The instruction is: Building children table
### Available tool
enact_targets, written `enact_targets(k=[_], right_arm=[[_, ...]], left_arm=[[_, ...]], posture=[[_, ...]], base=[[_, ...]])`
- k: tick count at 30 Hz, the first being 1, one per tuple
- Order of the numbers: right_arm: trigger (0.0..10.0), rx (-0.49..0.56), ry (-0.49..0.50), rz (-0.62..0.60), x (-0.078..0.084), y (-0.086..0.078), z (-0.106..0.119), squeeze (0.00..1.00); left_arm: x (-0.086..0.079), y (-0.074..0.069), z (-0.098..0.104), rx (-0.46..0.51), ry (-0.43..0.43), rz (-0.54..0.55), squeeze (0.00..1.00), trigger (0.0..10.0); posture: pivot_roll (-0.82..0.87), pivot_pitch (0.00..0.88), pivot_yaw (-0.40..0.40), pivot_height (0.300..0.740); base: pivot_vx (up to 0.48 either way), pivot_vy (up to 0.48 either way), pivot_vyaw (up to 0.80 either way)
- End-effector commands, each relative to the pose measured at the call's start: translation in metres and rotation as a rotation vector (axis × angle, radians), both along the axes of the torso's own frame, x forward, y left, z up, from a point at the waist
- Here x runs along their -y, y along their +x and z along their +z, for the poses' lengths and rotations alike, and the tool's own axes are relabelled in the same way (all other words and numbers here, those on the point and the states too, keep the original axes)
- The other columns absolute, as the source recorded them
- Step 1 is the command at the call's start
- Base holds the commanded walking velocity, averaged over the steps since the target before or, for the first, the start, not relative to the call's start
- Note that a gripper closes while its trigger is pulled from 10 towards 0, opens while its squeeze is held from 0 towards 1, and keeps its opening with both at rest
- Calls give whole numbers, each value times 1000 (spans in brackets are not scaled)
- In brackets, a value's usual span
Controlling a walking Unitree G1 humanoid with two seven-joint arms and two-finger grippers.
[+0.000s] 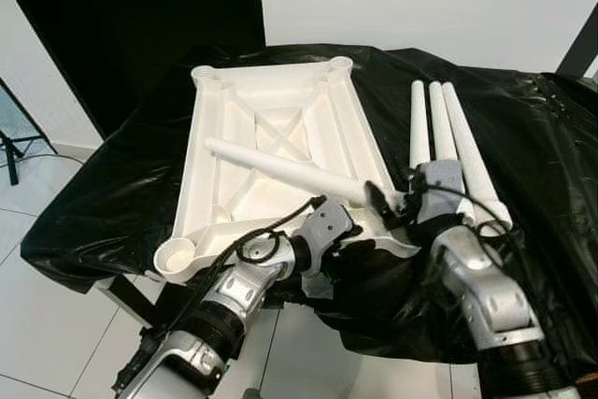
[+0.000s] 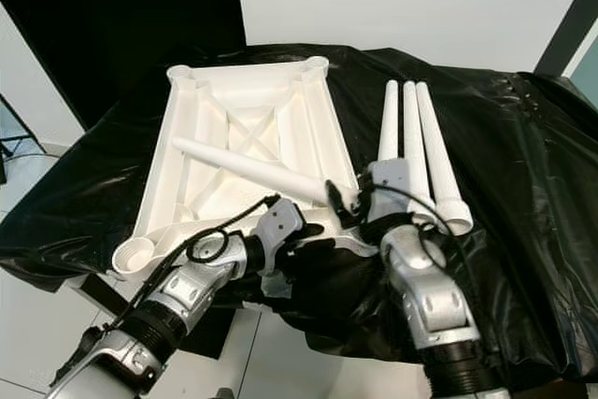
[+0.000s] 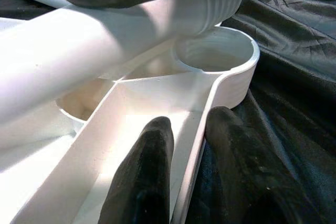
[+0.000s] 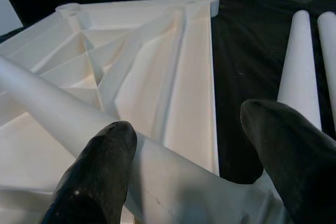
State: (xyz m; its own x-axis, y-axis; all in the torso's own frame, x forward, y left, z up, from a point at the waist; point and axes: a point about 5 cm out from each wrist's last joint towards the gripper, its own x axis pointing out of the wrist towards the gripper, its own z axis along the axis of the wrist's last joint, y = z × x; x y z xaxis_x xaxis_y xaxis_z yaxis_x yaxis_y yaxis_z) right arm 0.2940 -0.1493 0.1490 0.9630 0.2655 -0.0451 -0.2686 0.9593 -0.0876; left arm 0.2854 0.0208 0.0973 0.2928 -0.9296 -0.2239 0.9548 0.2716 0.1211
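Left eye view: we find the upturned white plastic tabletop (image 1: 280,137) centre frame on black sheeting (image 1: 523,137). The right gripper (image 4: 189,145) is open over a white tapered leg (image 1: 280,170); the left gripper (image 3: 184,145) pinches the tabletop's rim. Misalignment at the corner socket (image 3: 212,51) risks cross-threading.

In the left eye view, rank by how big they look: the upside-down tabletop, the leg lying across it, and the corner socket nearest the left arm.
1. Upside-down tabletop, by far the largest.
2. Leg lying across it, a long thin tube, under the right gripper.
3. Corner socket, the smallest, though it sits nearer the camera.
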Motion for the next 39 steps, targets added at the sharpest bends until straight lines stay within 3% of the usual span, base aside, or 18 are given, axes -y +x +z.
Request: enact_targets(k=[1,4,7,13,14,16,19,20,23,27,30,31,34,35,39], right_arm=[[10000,-70,-3,42,0,4,-2,0],[10000,-120,-24,110,-3,6,-1,0],[10000,-219,-74,256,-4,7,3,0],[10000,-231,-103,295,-3,7,4,0],[10000,-266,-131,351,-2,6,5,0],[10000,-382,-204,459,4,5,2,0],[10000,-426,-236,488,9,6,0,0],[10000,-486,-266,497,16,9,-2,0],[10000,-522,-281,497,21,12,-3,0],[10000,-589,-449,481,49,33,5,0],[10000,-602,-504,476,55,39,6,0],[7725,-612,-518,477,56,42,4,0],[7725,-625,-525,482,56,44,3,0],[0,-632,-533,487,55,45,1,0],[0,-637,-529,496,52,46,0,0]], left_arm=[[10,-11,-13,-47,51,-99,0,10000],[10,-11,-13,-45,51,-95,0,10000],[8,-12,-14,-43,53,-90,0,10000],[8,-12,-15,-43,53,-88,0,10000],[8,-11,-15,-41,52,-84,0,10000],[10,-11,-15,-38,50,-82,0,10000],[11,-11,-15,-37,50,-83,0,10000],[12,-11,-15,-36,49,-85,0,10000],[13,-12,-15,-36,48,-86,0,10000],[15,-14,-17,-37,49,-92,0,10000],[15,-14,-17,-34,51,-89,0,10000],[15,-14,-17,-32,48,-85,0,10000],[15,-14,-17,-31,46,-83,0,10000],[15,-14,-16,-29,44,-78,0,10000],[15,-14,-16,-27,41,-73,0,10000]], posture=[[152,0,-4,740],[152,0,-4,740],[162,0,-14,740],[162,0,-14,740],[164,0,-19,740],[162,0,-22,740],[160,0,-23,740],[161,0,-23,740],[161,0,-23,740],[160,0,-20,740],[160,0,-20,740],[170,0,-27,740],[173,0,-28,740],[178,0,-31,740],[183,0,-33,740]], base=[[0,0,0],[0,0,0],[0,0,0],[0,0,0],[0,0,0],[0,0,0],[0,0,0],[0,0,0],[0,0,0],[0,0,0],[0,0,0],[0,0,0],[0,0,0],[0,0,0],[0,0,0]])
